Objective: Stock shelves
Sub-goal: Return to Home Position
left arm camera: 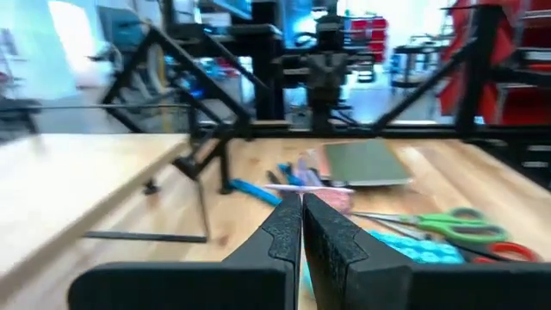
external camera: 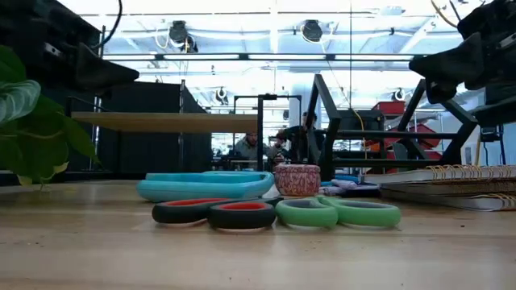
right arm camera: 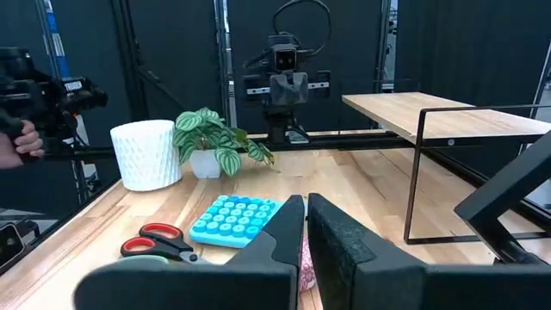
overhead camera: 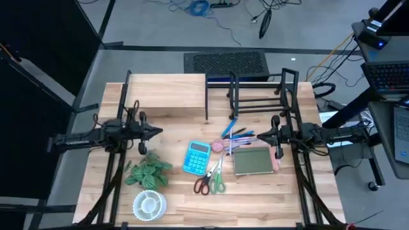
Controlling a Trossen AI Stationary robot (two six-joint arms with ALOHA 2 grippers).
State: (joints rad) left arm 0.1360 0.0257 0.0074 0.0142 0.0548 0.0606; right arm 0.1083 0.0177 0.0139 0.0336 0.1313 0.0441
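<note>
One blue calculator [overhead camera: 197, 157] lay toward the front. Past it, both arms reached level inward from the table's sides, left gripper [overhead camera: 158, 132] facing right gripper [overhead camera: 258, 135], fingers pinched together, empty. Farthest back stood the pale-wood shelf [overhead camera: 166, 92] beside the black wire rack [overhead camera: 259, 100].

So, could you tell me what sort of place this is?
Probably a robotics lab: a left arm and right arm wait over a wooden table, cables trail across the floor, and a laptop sits alongside.

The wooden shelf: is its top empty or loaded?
Empty. The wooden shelf shows a bare top in high and right wrist views.
</note>
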